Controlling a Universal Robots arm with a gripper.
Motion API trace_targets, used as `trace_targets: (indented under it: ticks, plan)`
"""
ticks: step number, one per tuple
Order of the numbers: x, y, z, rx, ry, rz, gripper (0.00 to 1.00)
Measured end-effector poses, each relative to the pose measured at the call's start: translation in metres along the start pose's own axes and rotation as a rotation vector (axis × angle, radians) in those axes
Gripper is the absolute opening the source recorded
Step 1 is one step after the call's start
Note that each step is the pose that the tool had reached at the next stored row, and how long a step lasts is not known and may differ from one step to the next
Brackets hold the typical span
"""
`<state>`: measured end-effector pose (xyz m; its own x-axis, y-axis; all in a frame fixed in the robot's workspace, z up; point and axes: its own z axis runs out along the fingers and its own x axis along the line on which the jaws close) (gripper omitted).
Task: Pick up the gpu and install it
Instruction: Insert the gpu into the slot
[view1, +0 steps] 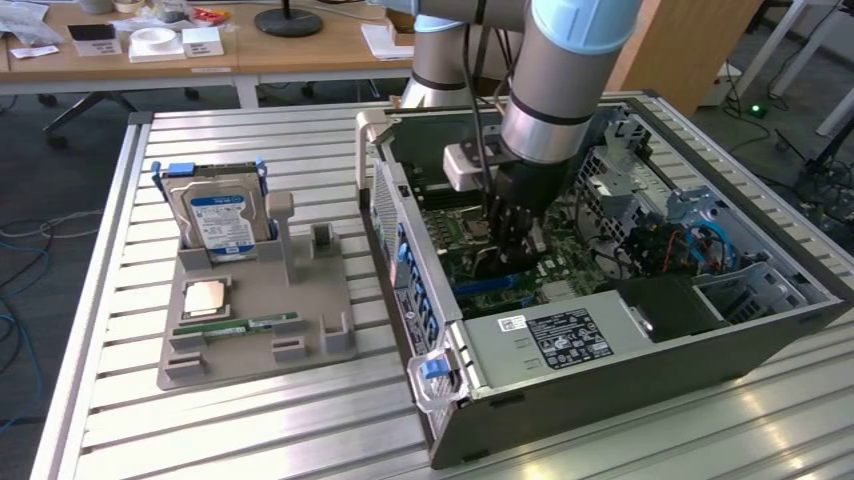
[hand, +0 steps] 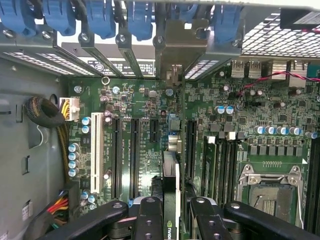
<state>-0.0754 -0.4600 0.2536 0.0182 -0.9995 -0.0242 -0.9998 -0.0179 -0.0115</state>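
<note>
In the wrist view the gpu (hand: 171, 175) shows edge-on: a thin green board running from between my fingers to its silvery bracket (hand: 176, 50) at the case's rear slot openings. The gripper (hand: 175, 220) is shut on it, with black fingers (hand: 149, 220) on either side. The card stands upright over the motherboard (hand: 125, 100), between the long black expansion slots (hand: 134, 150). Whether it sits in a slot I cannot tell. In the exterior view the gripper (view1: 514, 255) reaches down into the open computer case (view1: 641, 340).
Blue slot latches (hand: 100, 20) line the rear of the case. An empty CPU socket (hand: 270, 195) lies beside the slots. Outside, on the exterior view's left, a grey holder (view1: 254, 330) carries a hard drive (view1: 220, 220), a memory stick (view1: 234, 326) and a processor (view1: 203, 297).
</note>
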Motion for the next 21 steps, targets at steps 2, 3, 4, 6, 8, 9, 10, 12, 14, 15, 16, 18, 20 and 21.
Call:
trace_targets:
  ticks: [2, 3, 4, 6, 8, 9, 10, 12, 14, 15, 16, 18, 20, 21]
  plan:
    - [0.0, 0.0002, 0.0007, 0.0004, 0.0001, 0.0, 0.26]
    - [0.0, 0.0003, 0.0011, 0.0006, 0.0001, 0.0, 0.26]
    - [0.0, 0.0004, 0.0014, 0.0007, 0.0001, 0.0, 0.26]
    - [0.0, 0.0006, 0.002, 0.0009, 0.0, 0.0, 0.26]
    - [0.0, 0.0008, 0.0026, 0.0009, 0.0001, 0.0, 0.26]
    - [0.0, 0.0009, 0.0029, 0.001, 0.0, 0.0, 0.26]
    - [0.0, 0.001, 0.0033, 0.001, -0.0001, 0.0, 0.26]
    - [0.0001, 0.0011, 0.0041, 0.001, 0.0, 0.0, 0.26]
    - [0.0001, 0.0012, 0.0048, 0.0011, 0.0, 0.0, 0.26]
    - [0.0001, 0.0012, 0.0051, 0.0011, 0.0, 0.0, 0.26]
    - [0.0001, 0.0013, 0.0055, 0.0011, 0.0001, 0.0, 0.26]
    - [0.0001, 0.0013, 0.0057, 0.001, 0.0003, 0.0, 0.26]
    - [0.0001, 0.0013, 0.0058, 0.0011, 0.0003, 0.0, 0.26]
    - [0.0001, 0.0013, 0.0059, 0.0011, 0.0001, 0.0, 0.26]
